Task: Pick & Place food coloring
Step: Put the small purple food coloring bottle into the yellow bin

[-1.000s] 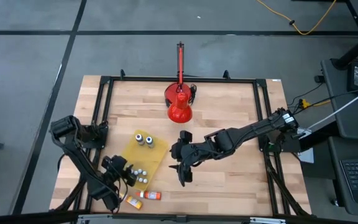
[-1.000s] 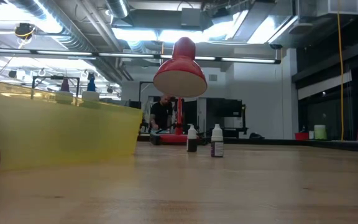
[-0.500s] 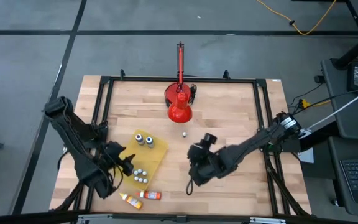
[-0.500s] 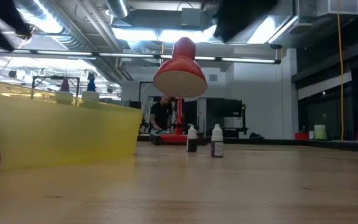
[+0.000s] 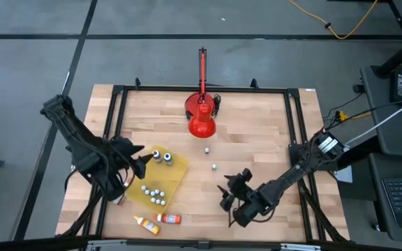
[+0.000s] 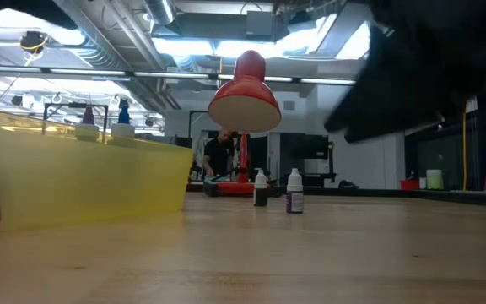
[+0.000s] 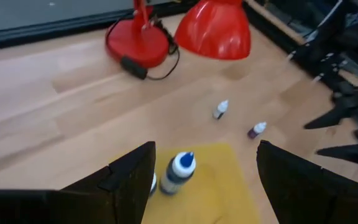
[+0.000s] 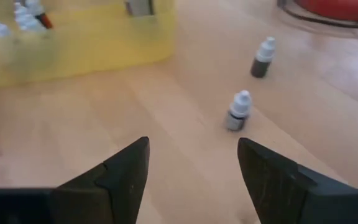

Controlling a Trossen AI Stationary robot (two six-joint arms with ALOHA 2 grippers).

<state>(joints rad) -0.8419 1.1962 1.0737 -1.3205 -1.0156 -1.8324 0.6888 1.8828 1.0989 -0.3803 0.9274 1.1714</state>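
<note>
Plainly, both of my claws were spread and empty. My left claw (image 5: 139,159) hung over the edge of the yellow tray (image 5: 176,176) beside the two dark-capped bottles (image 5: 162,156) standing in it. My right claw (image 5: 230,195) sat low toward the near right of the worktop (image 5: 257,132), facing two small food coloring bottles (image 8: 239,111) that stood upright on the bare wood between me and the red lamp (image 5: 202,120). More small bottles (image 5: 154,194) clustered in the tray, and an orange one (image 5: 144,223) and a red one (image 5: 169,218) lay on their sides just outside its near edge.

The standing bottles looked narrow and light. I judged that a finger arriving off-centre would tip one, and it could then roll toward the lamp base. In the tray, the bottles stood close together, so lowering one in carelessly could knock its neighbours down.

Room was generous in the middle of the worktop, between the tray and my right arm. It was tighter near the lamp shade and cord, and along the black frame (image 5: 295,139) at the edges. The two lying bottles were near the front edge.
</note>
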